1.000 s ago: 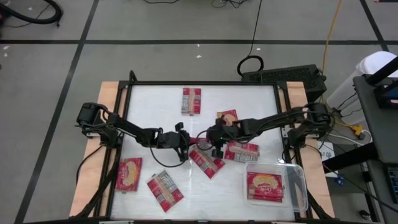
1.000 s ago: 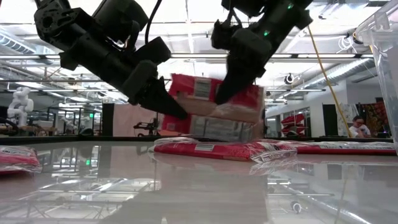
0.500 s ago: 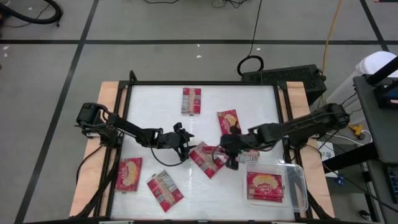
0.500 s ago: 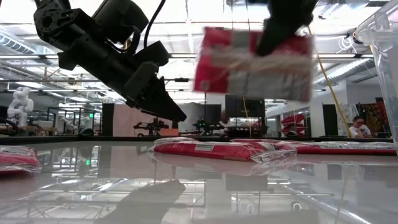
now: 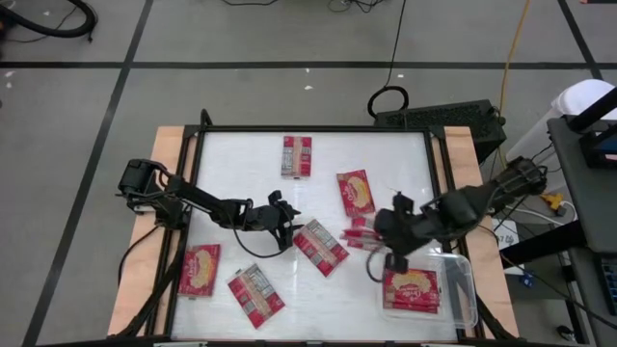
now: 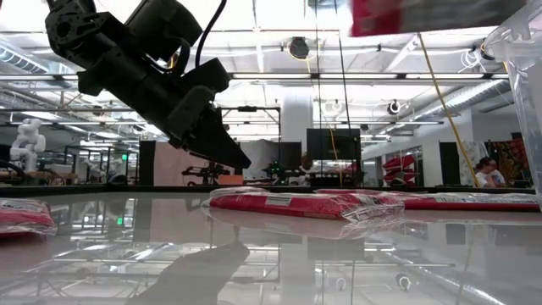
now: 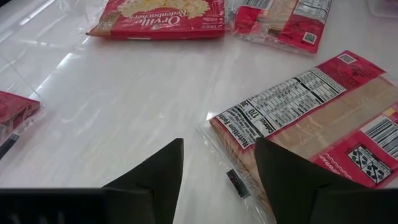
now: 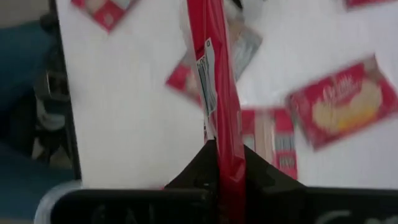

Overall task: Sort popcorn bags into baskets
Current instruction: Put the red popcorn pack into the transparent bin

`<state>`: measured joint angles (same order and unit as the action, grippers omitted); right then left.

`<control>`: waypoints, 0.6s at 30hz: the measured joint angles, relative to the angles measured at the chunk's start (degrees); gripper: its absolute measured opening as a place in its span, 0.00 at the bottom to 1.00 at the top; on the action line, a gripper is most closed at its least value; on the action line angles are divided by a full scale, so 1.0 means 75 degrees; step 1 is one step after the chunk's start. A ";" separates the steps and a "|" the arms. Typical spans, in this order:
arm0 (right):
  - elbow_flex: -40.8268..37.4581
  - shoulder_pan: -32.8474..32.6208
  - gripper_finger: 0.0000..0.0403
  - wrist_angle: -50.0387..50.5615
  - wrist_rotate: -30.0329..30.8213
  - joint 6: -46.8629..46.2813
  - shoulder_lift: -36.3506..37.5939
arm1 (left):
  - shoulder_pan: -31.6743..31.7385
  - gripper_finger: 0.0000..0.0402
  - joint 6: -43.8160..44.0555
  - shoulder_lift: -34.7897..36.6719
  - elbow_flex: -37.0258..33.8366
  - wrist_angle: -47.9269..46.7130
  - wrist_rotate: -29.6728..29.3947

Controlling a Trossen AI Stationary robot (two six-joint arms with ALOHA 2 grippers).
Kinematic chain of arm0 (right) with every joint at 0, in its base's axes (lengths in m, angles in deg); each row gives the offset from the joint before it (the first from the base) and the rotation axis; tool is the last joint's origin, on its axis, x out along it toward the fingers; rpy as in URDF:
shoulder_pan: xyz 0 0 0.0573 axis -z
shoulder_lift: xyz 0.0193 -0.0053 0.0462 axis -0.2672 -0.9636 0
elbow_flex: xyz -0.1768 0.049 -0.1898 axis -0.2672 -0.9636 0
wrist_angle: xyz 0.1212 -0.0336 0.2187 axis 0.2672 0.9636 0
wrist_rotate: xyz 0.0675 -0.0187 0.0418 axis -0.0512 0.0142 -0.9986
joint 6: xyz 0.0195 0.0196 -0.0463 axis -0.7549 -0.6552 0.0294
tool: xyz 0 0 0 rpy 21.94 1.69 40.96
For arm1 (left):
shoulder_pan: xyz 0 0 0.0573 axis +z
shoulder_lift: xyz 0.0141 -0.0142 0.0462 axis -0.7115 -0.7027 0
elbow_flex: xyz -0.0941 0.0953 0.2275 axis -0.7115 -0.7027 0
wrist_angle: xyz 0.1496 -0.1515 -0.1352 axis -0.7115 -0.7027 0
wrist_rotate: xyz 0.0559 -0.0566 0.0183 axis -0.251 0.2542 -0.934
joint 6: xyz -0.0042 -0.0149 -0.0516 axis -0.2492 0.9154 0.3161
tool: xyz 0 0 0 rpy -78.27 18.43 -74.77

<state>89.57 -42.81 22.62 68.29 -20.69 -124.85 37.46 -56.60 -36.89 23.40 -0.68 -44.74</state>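
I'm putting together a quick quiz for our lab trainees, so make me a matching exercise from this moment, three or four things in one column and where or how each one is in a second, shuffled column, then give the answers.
Column one:
1. left gripper
2. right gripper
3. clear bin
4. popcorn bag with print side up

Column two:
A. lying flat on the table just in front of open fingers
B. shut on a red packet held on edge
C. open and empty, low over the table
D. at the table's right front corner, with a packet inside

Pairs: 1-C, 2-B, 3-D, 4-A
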 joint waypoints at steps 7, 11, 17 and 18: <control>0.0561 -0.0995 0.03 0.1069 -0.0196 -0.1355 0.0051 | 0.0000 0.45 0.0003 0.0000 0.0000 -0.0046 0.0017; 0.0619 -0.1599 0.03 0.1130 -0.0215 -0.1847 0.0263 | -0.0001 0.46 0.0004 -0.0003 0.0000 -0.0121 0.0026; 0.0600 -0.2602 0.03 0.1948 -0.0217 -0.3013 0.0359 | -0.0012 0.46 0.0041 -0.0003 -0.0003 -0.0273 0.0027; 0.0556 -0.2746 0.03 0.2044 -0.0217 -0.3220 0.0364 | -0.0012 0.46 0.0053 -0.0003 -0.0003 -0.0285 0.0029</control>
<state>93.74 -63.40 37.94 66.66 -44.83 -122.12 37.37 -56.20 -36.92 23.37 -2.82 -44.53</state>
